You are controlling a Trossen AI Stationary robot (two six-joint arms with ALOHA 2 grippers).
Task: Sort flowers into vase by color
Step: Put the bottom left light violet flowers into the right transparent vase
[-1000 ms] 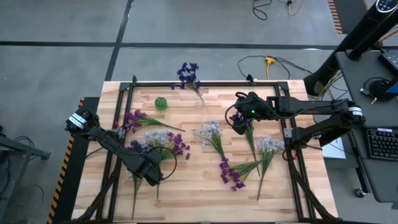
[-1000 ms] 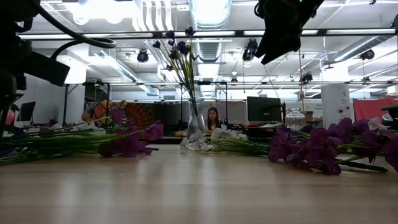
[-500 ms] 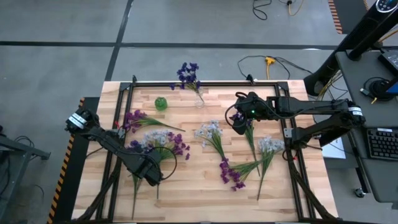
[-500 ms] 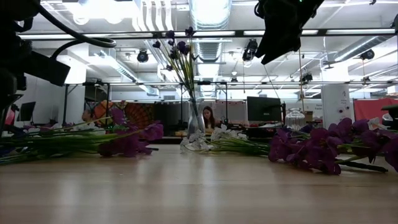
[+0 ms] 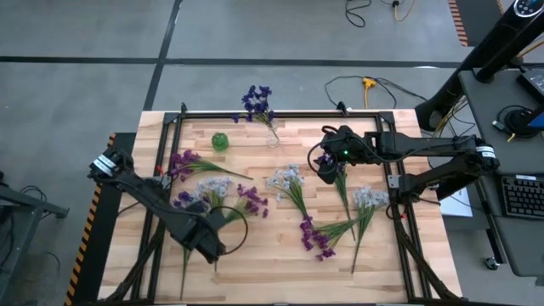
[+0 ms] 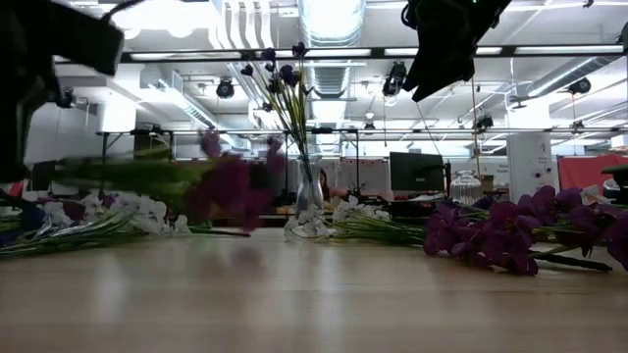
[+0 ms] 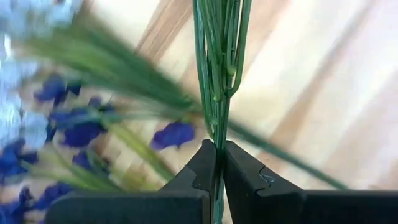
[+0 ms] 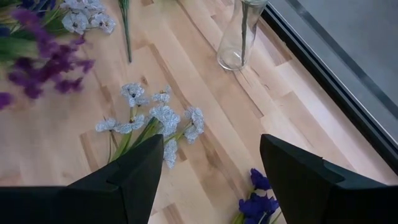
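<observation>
Low on the left of the high view, the left gripper [image 5: 206, 247] has its jaws clamped on the green stems of a magenta sprig [image 5: 252, 201], likely for carrying to the vase [image 5: 273, 134] at upper centre, while the right gripper [image 5: 326, 173] hangs open-jawed right of centre.

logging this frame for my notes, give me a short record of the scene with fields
left gripper: shut on the green stems of a purple sprig, lifted off the table at its left side
right gripper: open, empty, hanging above the table's right half
glass vase: upright at the far edge, holding dark blue flowers
green vase: left of the glass vase, empty
loose flowers: pale sprig mid-table, others lying around it
</observation>
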